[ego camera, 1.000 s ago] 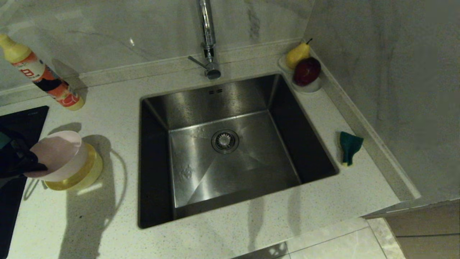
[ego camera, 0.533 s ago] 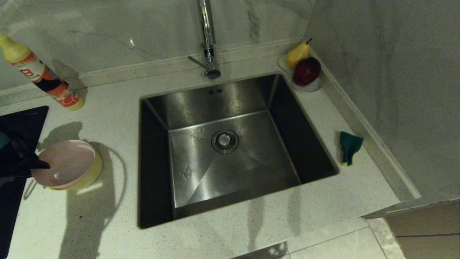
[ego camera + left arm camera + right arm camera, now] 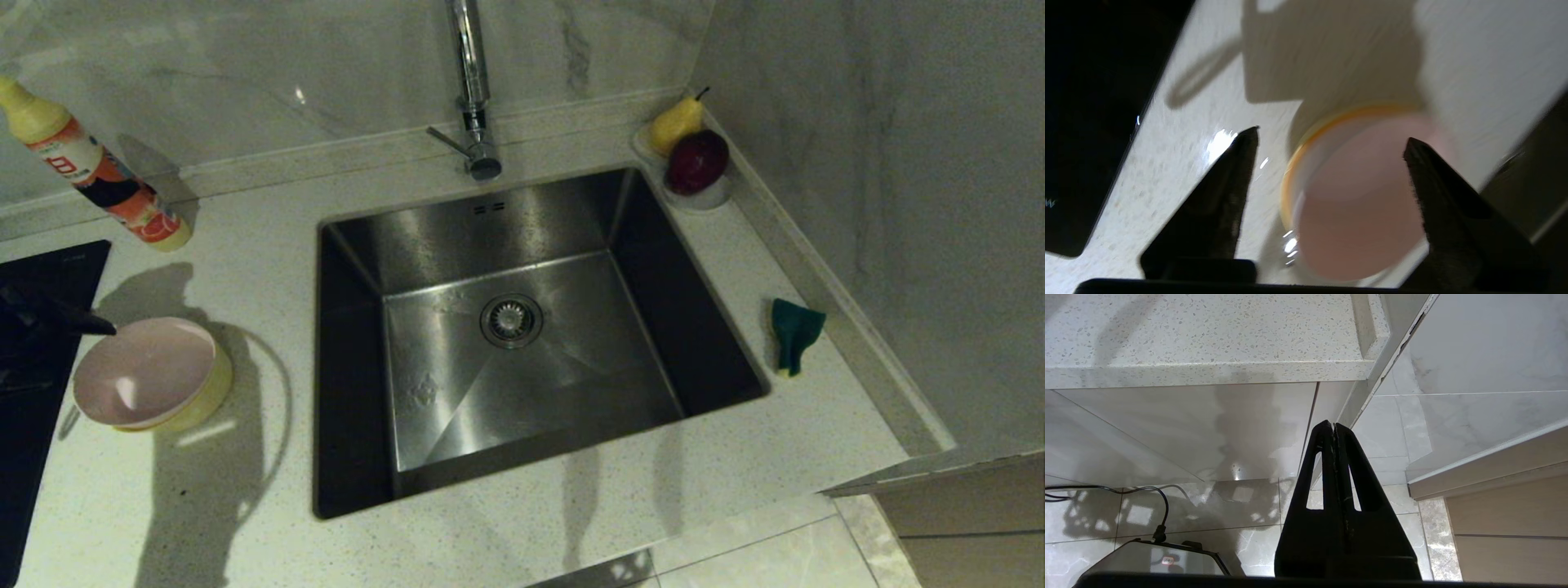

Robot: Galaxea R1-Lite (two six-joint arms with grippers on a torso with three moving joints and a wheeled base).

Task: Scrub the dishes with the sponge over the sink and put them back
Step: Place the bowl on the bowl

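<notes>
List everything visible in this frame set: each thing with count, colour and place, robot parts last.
pink bowl: 1, pale pink, nested in the yellow bowl, left of the sink
yellow bowl: 1, yellow, on the counter
sponge: 1, green on yellow, right of the sink
sink: 1, steel, centre
tap: 1, chrome, behind the sink
bottle: 1, yellow and orange, far left
cooktop: 1, black, left edge
pear: 1, yellow, white dish
apple: 1, dark red, same dish
white dish: 1, far right corner
left gripper: open, above the bowls
right gripper: shut, parked past the counter's front edge
</notes>
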